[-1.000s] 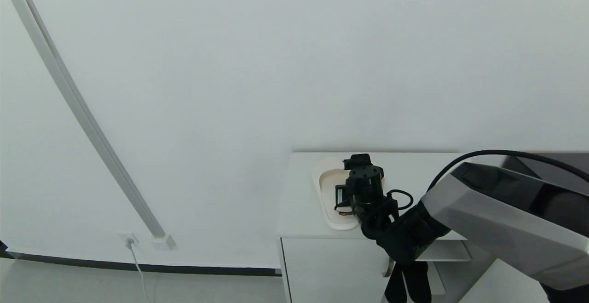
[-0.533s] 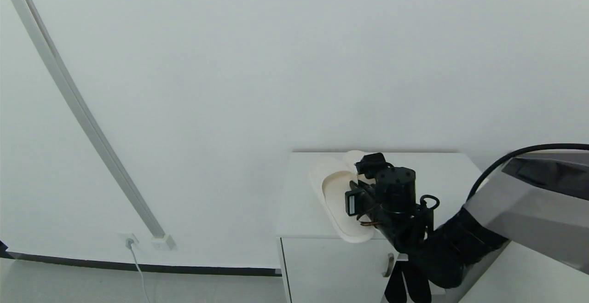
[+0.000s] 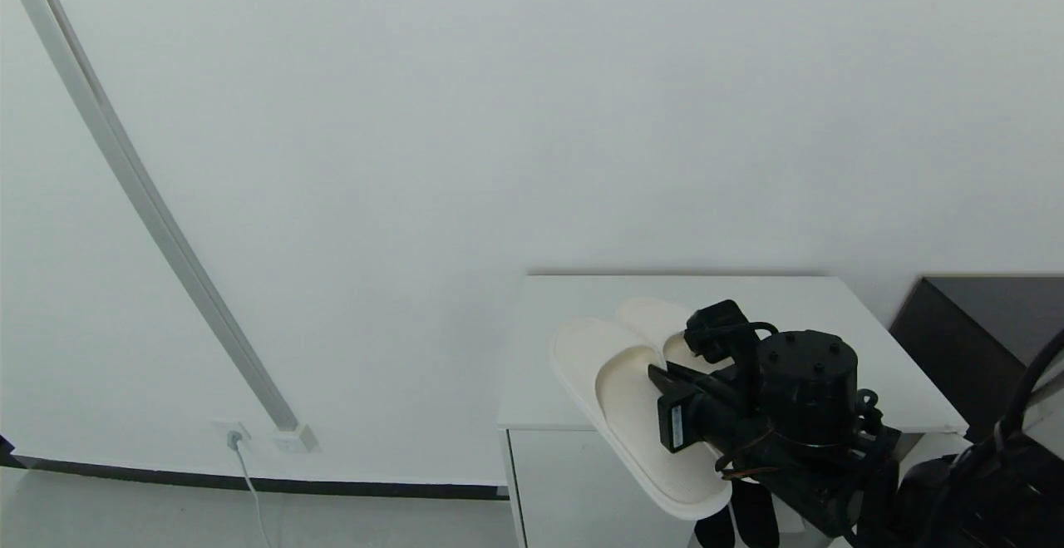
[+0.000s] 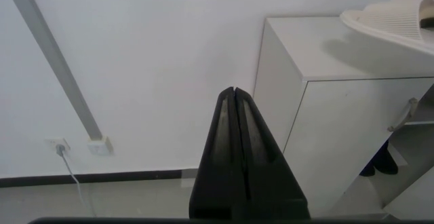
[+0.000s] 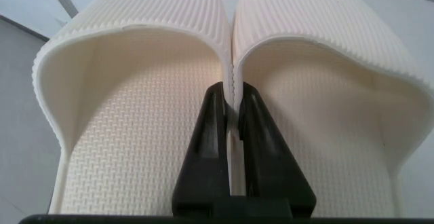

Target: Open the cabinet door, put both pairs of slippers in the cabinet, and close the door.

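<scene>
A pair of cream-white slippers [image 3: 640,398] hangs side by side in the air, over the front edge of the white cabinet [image 3: 565,348]. My right gripper [image 3: 665,373] is shut on them. In the right wrist view its fingers pinch the two touching inner walls of the slippers [image 5: 135,136] at the gripper [image 5: 234,105]. My left gripper [image 4: 234,89] is shut and holds nothing, out in front of the cabinet [image 4: 298,54] and to its left. The left door with its metal handle [image 4: 405,114] looks closed. Beside it is an open compartment holding black slippers [image 4: 382,164] low down.
A dark piece of furniture [image 3: 972,315] stands right of the cabinet. On the wall to the left are a slanting cable strip [image 3: 158,224] and a socket with a plugged cord [image 3: 233,434]. Grey floor lies left of the cabinet.
My right gripper has lifted the white slippers off the cabinet top and drawn them toward me and to the right. They now overhang the front edge.
</scene>
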`<state>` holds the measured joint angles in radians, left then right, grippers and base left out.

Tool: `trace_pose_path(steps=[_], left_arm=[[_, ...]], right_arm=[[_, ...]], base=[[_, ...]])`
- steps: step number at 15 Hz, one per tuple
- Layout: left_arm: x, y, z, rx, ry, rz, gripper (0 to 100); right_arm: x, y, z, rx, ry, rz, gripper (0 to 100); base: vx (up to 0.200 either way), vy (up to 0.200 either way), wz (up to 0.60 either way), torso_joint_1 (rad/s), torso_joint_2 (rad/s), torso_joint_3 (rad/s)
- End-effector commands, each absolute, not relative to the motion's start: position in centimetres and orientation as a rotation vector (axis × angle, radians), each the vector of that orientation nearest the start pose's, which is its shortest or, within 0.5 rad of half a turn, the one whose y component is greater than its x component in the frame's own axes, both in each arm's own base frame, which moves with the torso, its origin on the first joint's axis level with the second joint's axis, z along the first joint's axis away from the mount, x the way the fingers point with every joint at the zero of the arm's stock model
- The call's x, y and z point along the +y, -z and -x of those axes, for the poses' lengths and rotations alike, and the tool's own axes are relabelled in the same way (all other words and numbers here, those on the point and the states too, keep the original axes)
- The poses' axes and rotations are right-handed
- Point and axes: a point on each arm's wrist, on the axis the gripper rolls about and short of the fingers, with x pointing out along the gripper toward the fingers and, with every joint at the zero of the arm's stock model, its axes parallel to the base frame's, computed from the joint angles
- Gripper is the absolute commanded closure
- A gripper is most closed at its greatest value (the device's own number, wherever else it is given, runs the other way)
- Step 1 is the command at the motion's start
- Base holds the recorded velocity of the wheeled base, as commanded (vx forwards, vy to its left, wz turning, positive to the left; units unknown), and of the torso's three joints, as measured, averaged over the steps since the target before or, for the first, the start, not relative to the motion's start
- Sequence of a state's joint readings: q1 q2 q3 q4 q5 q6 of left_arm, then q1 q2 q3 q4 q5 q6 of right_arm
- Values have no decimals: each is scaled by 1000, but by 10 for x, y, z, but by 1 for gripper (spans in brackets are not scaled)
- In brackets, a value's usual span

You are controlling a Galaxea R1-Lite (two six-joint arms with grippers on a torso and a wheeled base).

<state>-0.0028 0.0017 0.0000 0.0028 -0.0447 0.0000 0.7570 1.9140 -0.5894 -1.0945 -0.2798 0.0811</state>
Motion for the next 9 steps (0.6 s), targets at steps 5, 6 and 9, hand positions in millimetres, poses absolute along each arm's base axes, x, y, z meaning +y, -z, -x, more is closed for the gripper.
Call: trace_pose_path(steps=[5, 6, 9], left_arm=[[-1, -75, 23, 6, 49, 2, 100], [-1, -75, 23, 6, 49, 5, 100], [-1, -75, 23, 6, 49, 6, 100]], right_arm=[[210, -113, -232, 210, -462, 28, 100], [209, -113, -232, 209, -462, 27, 100], [210, -112, -232, 210, -462, 28, 100]], base=[[-40, 0, 0, 0, 0, 0], [-200, 0, 0, 7, 12, 2], [-200, 0, 0, 6, 2, 4]])
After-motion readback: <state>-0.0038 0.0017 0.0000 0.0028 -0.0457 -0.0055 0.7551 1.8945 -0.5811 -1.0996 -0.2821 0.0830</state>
